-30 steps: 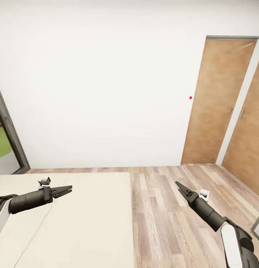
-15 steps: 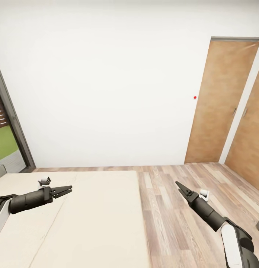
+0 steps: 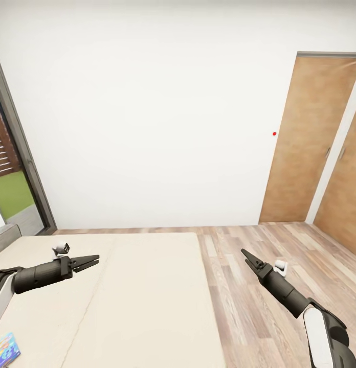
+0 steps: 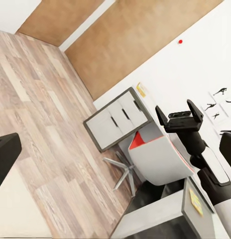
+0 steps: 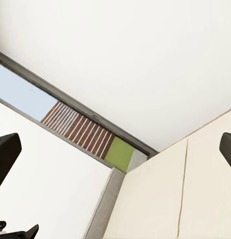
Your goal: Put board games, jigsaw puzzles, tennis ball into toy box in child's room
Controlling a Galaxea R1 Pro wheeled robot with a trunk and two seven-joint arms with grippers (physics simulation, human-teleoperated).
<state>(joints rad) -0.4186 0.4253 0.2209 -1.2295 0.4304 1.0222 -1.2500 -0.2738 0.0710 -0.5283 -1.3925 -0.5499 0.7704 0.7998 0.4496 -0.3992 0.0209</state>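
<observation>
A small blue board game (image 3: 4,349) shows as a corner at the near left edge of the beige bed (image 3: 142,296). My left gripper (image 3: 96,260) hovers open above the mattress, empty. Out over the wood floor to the right of the bed, my right gripper (image 3: 244,253) is open and empty too; its fingers (image 5: 6,154) stand wide apart in the right wrist view. The left wrist view looks across the floor to the table's drawer unit (image 4: 118,119) with white drawer fronts. The toy box and the tennis ball are out of view.
A white wall faces me, with a red button (image 3: 274,134) and two wooden doors (image 3: 306,138) on its right. A dark-framed window (image 3: 17,174) stands at the left. A white and red chair (image 4: 155,154) sits by the drawer unit.
The camera has turned left, so the doors and red button shifted right in the picture, more window shows, and the blue board game's corner came into view. Both arms hold their pose.
</observation>
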